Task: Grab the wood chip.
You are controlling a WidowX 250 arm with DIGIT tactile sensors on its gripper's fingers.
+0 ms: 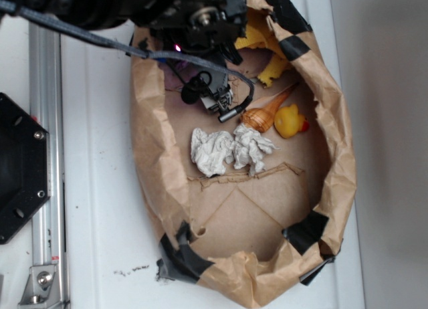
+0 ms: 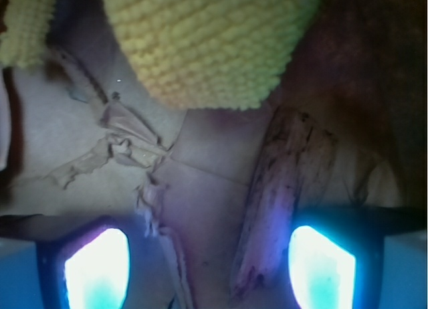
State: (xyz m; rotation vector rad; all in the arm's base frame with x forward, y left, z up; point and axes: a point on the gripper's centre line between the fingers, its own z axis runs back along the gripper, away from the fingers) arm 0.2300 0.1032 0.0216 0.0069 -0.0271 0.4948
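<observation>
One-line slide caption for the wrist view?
Open gripper hovering over the wood chip, with yellow knitted cloth above.

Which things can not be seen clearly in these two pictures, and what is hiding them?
- Wood chip: seen only in the wrist view; in the exterior view the arm covers that spot.
- Pincer: wrist view shows two glowing pads apart, their lower parts cut by the bottom edge; contact with the chip is unclear.
- Yellow cloth: cut by the wrist view's top edge; in the exterior view partly behind the arm and bag rim.

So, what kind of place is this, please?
Probably a lab test bench, not a home: a robot arm reaches into a taped brown paper bin holding a rubber duck, crumpled tissues and a wood chip.
</observation>
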